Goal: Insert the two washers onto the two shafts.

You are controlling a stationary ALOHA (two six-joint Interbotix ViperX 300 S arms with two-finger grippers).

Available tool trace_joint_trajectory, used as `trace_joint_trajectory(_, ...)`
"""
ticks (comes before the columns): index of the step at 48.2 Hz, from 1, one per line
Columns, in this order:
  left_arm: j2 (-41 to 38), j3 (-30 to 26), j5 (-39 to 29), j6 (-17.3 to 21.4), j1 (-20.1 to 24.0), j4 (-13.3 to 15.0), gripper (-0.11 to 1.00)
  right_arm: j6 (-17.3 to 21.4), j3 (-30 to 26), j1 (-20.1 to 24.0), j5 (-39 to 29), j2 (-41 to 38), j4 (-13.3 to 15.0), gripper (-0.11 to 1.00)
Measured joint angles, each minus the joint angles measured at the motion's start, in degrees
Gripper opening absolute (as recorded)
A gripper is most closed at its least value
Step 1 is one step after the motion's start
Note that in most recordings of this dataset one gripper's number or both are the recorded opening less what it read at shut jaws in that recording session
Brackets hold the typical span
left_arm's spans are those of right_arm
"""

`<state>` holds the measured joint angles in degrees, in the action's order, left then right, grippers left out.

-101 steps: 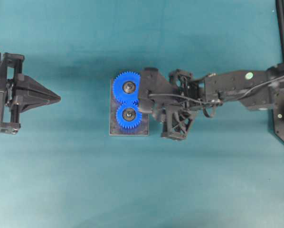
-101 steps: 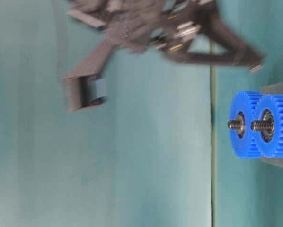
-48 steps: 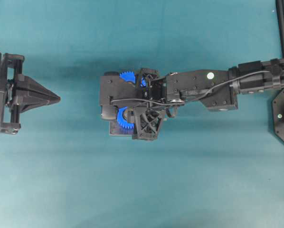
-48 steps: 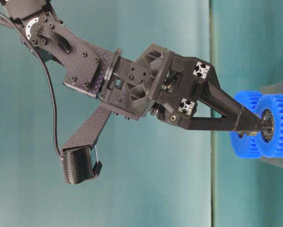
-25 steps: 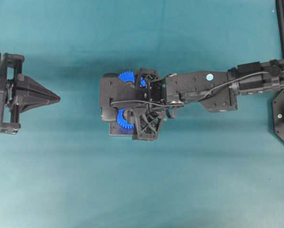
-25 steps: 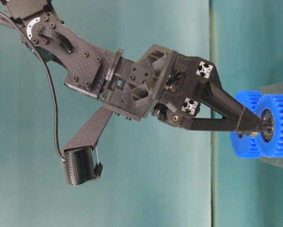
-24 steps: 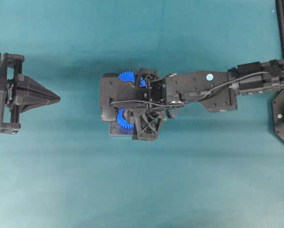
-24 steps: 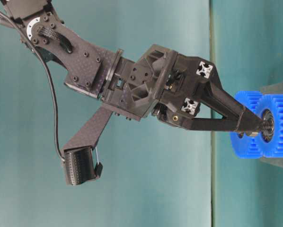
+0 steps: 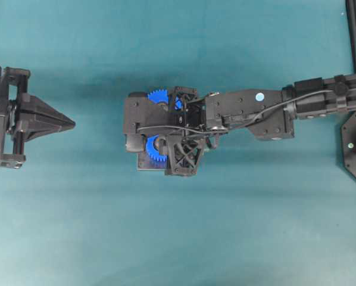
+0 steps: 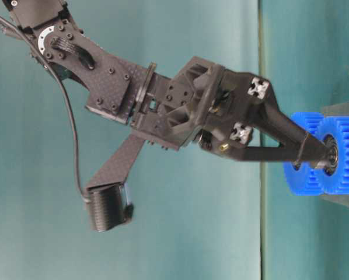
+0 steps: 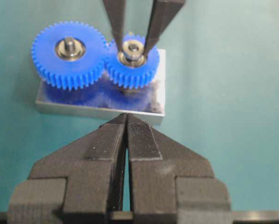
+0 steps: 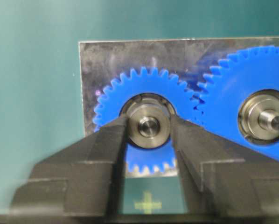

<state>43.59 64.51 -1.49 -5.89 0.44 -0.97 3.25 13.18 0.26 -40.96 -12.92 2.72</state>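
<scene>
Two blue gears, one washer between the spread right hand, left hand pressed together.

no readable text, labels or numbers anywhere

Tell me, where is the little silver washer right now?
In the right wrist view the washer sits on the smaller blue gear's shaft, between the right end effector's fingers.

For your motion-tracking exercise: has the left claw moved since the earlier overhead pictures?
No. In the overhead view the left claw sits at the same spot, left of the metal plate, tip pointing toward it.
</scene>
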Motion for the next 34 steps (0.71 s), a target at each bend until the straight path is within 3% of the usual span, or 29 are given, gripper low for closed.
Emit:
trace_joint_trajectory(3, -0.09, 0.0, 0.0, 0.0, -0.09, 0.09, 0.0, 0.0, 0.0, -0.79, 0.0, 0.0, -0.09, 0.81)
trace_joint_trajectory(5, -0.09, 0.0, 0.0, 0.0, 0.0, 0.0, 0.0, -0.09, 0.0, -0.97, 0.09, 0.09, 0.0, 0.83)
trace_joint_trajectory(16, 0.09, -0.09, 0.26, 0.62, 0.0, 0.09, 0.0, -1.58, 0.18, -0.97, 1.76, 5.27, 0.09, 0.69)
trace_joint_trajectory(34, 0.09, -0.09, 0.44, 0.79, -0.09, 0.09, 0.0, -1.76, 5.45, -1.76, 2.46, 16.0, 0.09, 0.67)
